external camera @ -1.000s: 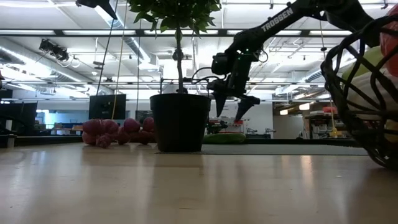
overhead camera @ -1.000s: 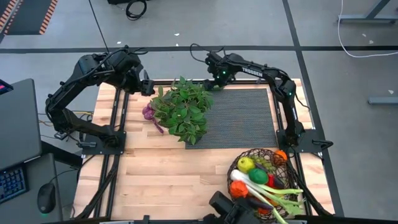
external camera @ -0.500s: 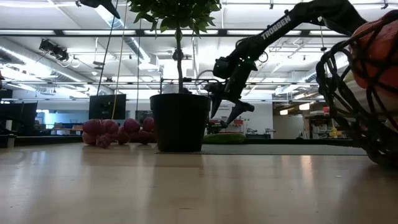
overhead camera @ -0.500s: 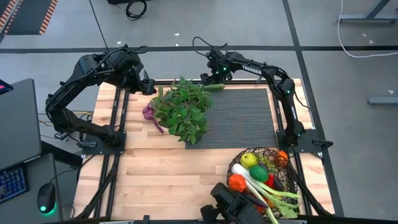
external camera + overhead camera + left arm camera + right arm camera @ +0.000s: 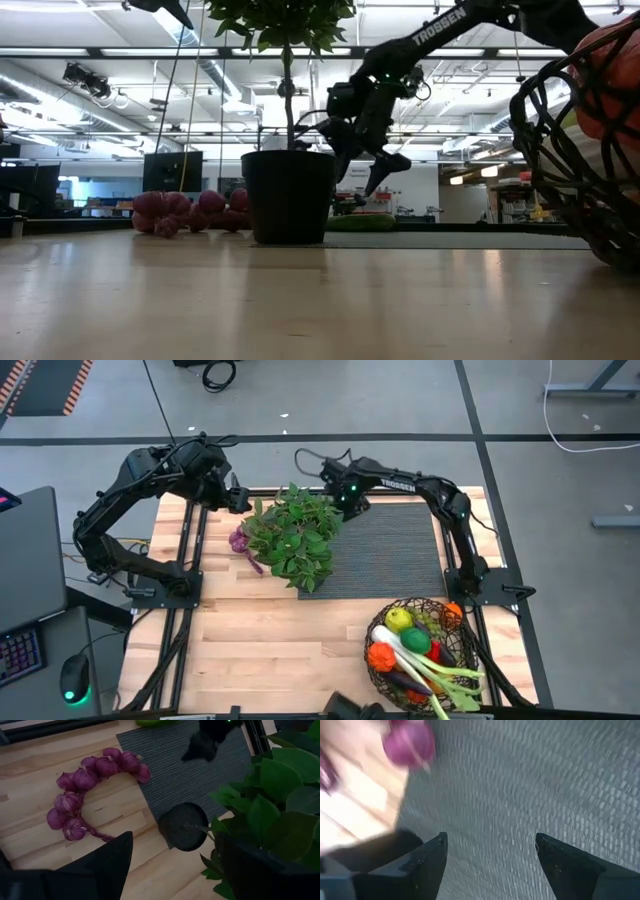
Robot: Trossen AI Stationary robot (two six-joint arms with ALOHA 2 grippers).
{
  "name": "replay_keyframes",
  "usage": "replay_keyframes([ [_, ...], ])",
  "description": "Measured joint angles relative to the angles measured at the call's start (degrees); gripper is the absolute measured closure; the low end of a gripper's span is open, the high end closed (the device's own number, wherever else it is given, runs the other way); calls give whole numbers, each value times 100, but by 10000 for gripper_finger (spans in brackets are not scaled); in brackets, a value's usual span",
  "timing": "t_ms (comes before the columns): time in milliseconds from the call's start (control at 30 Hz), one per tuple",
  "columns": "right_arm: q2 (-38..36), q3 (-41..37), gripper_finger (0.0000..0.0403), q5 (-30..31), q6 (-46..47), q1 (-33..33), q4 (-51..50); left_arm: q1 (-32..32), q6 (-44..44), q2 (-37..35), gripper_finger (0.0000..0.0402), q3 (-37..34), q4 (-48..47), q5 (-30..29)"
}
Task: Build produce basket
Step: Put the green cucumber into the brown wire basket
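Observation:
The wire basket [image 5: 455, 678] stands at the table's near right, holding produce: a lemon [image 5: 398, 620], a lime, an orange tomato [image 5: 380, 657] and a leek. A purple bunch [image 5: 240, 542] lies on the wood left of the potted plant [image 5: 293, 535]. It also shows in the left wrist view as the purple bunch [image 5: 85, 780]. A green cucumber [image 5: 360, 222] lies at the mat's far edge. My right gripper [image 5: 365, 172] hangs open above the mat's far left corner, beside the plant. My left gripper [image 5: 175, 860] stands open, high over the table's far left.
The black ribbed mat [image 5: 390, 550] covers the far right of the table. The plant's leaves spread over the mat's left edge. Bare wood [image 5: 270, 640] lies along the near side, left of the basket. The basket's rim [image 5: 560, 130] fills the low view's right.
My right gripper has come toward the table's near side and has tipped somewhat. The basket has shifted a little at the near right, its produce turned about. A dark shape at the near edge has drawn back.

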Motion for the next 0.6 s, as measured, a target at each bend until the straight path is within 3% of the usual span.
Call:
replay_keyframes([
  [167, -2, -94, 83, 722, -334, 297, -161, 0, -1, 0, 114, 0, 0, -7],
  [300, 11, -442, 76, 953, -179, 132, 221, -29, -81, 0, 114, 0, -4, -12],
  [433, 19, -780, 77, 942, 577, -163, 892, -33, -106, 0, 114, 0, -11, -11],
  [600, 14, -956, 76, 854, 2161, -375, 1981, -62, -171, 0, 114, 0, -20, 22],
])
